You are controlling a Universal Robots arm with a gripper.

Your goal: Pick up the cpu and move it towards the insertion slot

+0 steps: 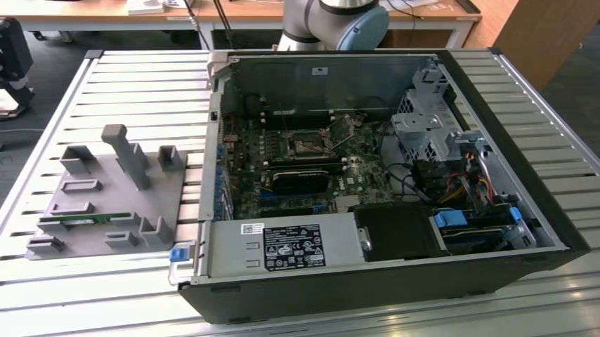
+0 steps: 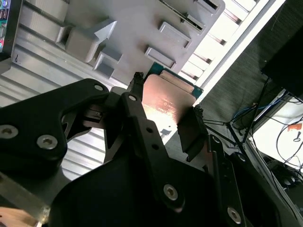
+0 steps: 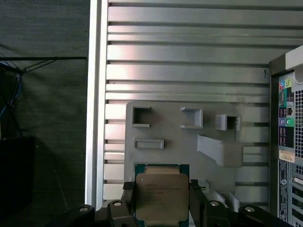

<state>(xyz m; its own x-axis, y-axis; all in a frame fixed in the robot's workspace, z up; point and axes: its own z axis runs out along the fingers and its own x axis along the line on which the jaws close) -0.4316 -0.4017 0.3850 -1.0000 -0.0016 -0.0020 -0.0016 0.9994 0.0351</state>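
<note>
In both wrist views the cpu [image 3: 161, 195] [image 2: 166, 94], a flat square chip with a shiny metal top and a thin green rim, sits between the two black fingers of my gripper [image 3: 162, 203] [image 2: 165, 101], which is shut on its opposite edges. The chip hangs high up, off to the side of a grey fixture plate [image 3: 170, 135] [image 2: 137, 28] on the slatted table. The insertion slot [image 1: 307, 144], a small square socket with a dark centre and a silvery frame, lies on the motherboard inside the open computer case [image 1: 375, 281] in the exterior view.
The grey fixture plate [image 1: 103, 203] with raised holders lies to the exterior view's left of the case; a green memory stick [image 1: 89, 219] rests in it. The case's rear panel [image 3: 286, 118] stands beside the plate. The arm's base [image 1: 333, 21] rises behind the case.
</note>
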